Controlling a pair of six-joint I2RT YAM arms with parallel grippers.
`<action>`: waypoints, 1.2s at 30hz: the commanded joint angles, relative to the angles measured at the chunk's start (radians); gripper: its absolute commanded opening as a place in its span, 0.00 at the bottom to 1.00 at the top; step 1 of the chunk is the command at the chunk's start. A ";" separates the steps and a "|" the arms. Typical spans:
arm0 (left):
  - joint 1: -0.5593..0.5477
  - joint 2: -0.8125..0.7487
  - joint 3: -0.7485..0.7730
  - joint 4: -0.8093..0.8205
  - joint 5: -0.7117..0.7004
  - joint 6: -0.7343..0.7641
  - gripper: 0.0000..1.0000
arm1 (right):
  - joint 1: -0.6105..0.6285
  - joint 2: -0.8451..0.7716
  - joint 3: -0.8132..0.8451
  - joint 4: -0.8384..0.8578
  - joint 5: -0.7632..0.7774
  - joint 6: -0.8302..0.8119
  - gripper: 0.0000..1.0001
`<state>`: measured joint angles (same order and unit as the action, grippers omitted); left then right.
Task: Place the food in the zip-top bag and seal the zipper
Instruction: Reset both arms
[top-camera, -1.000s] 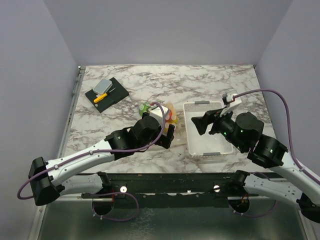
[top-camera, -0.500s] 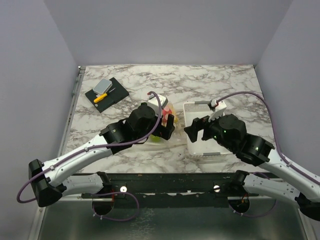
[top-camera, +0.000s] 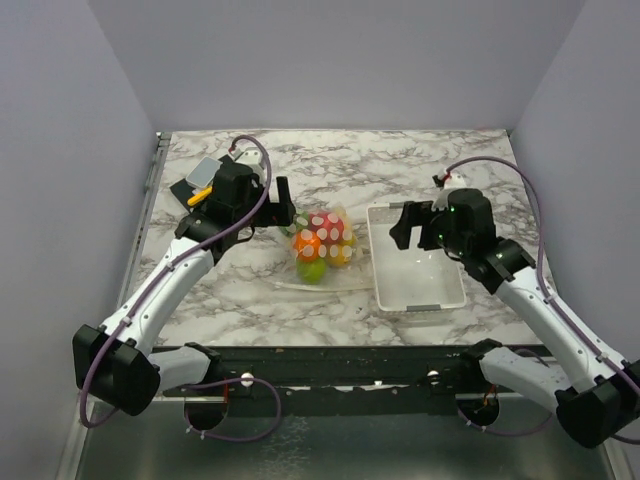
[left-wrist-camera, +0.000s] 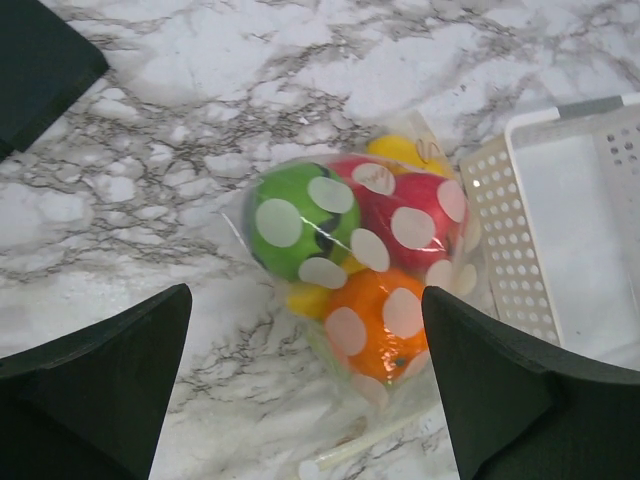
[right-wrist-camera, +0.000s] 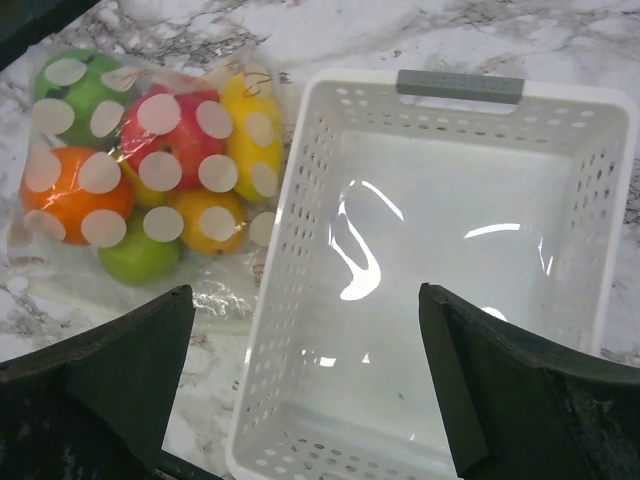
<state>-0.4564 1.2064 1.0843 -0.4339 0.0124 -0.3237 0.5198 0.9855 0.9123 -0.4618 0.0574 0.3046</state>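
While both sets of jaws hang spread wide and empty, the zip-top bag (top-camera: 340, 272) lies near the middle of the tabletop (top-camera: 420, 160), just beside the white tray (top-camera: 372, 262), with the food (top-camera: 322, 238) bunched inside. Its zipper (top-camera: 318, 288) runs left to right along the bag's side facing the near edge. The left jaws hover off the bag's far-left corner and the right jaws over the tray, so neither looks clearly closer. Whether the strip is pressed shut I cannot tell.
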 joint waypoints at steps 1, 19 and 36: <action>0.090 -0.019 0.011 0.024 0.043 -0.006 0.99 | -0.182 0.032 0.045 -0.003 -0.291 -0.026 1.00; 0.114 -0.254 -0.221 0.129 -0.014 -0.022 0.99 | -0.277 -0.214 -0.094 0.133 -0.285 -0.040 1.00; 0.114 -0.396 -0.332 0.155 0.015 0.015 0.99 | -0.276 -0.471 -0.303 0.347 -0.369 -0.084 1.00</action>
<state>-0.3470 0.8375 0.7654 -0.3065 0.0177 -0.3294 0.2470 0.4946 0.6174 -0.1673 -0.2722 0.2344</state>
